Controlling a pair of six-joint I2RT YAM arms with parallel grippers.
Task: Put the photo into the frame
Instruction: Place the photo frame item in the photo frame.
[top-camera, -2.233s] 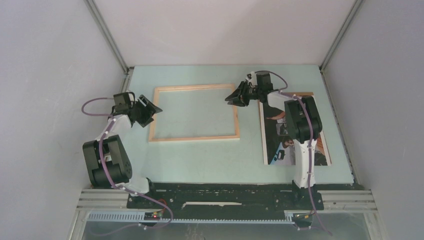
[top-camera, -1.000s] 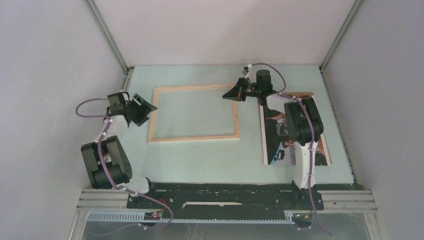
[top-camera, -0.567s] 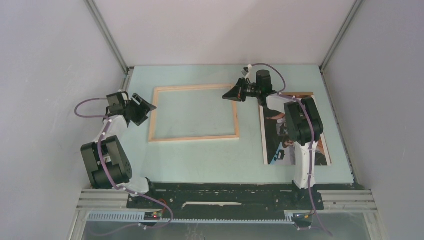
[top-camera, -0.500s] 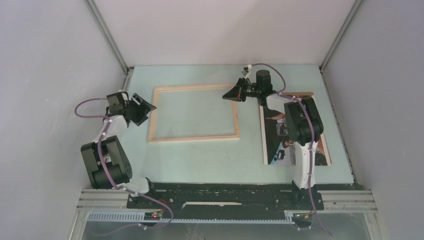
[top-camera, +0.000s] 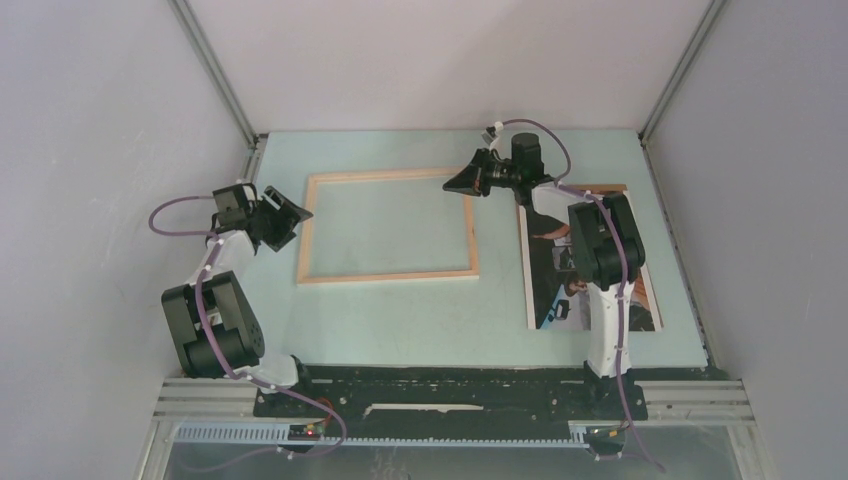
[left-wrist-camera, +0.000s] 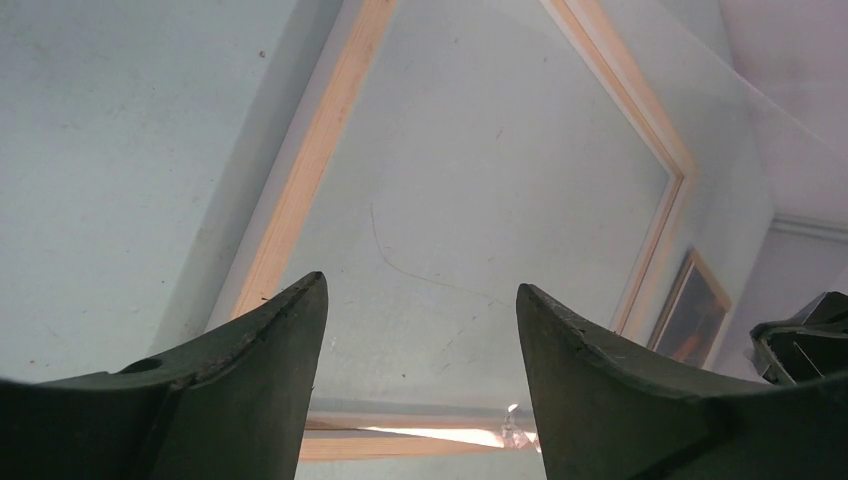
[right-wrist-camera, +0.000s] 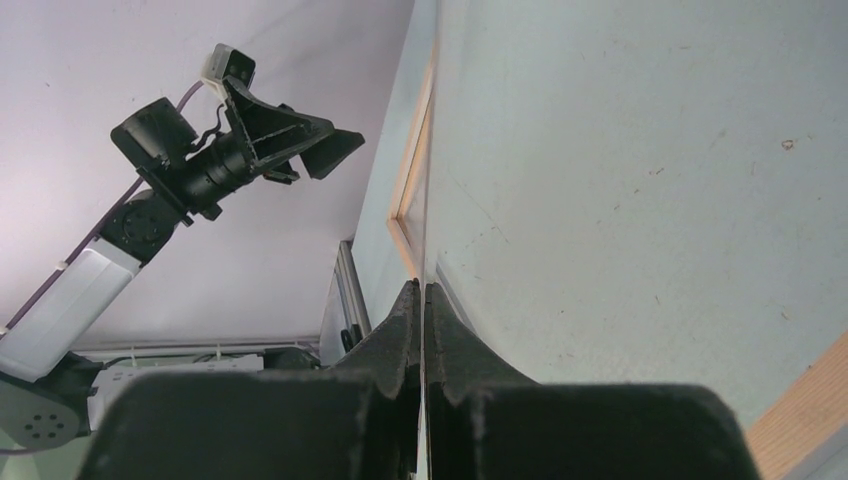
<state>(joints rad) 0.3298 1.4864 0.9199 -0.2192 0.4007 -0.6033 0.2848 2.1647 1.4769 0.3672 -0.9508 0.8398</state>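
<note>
Left tool (left-wrist-camera: 420, 285) gapes wide and empty beside the frame (top-camera: 388, 275) lying mid-tabletop (top-camera: 400, 325). The right tool (right-wrist-camera: 424, 290) is pinched together at the frame's far-right corner, holding up the edge of a thin clear sheet. Next, likely, comes an edge pickup of the photo (top-camera: 545, 300), flat by the right edge.

Side by side: the left arm (top-camera: 212, 310) and right arm (top-camera: 598, 245) pair black joint housings with white link shells, and a purple cable (top-camera: 165, 208) loops along each. The left tool (left-wrist-camera: 420, 295) and right tool (right-wrist-camera: 422, 292) end in matte black, wedge-shaped fingers (left-wrist-camera: 260, 380), faintly scuffed. A black base plate (top-camera: 440, 395) meets a silver rail (top-camera: 690, 398).
</note>
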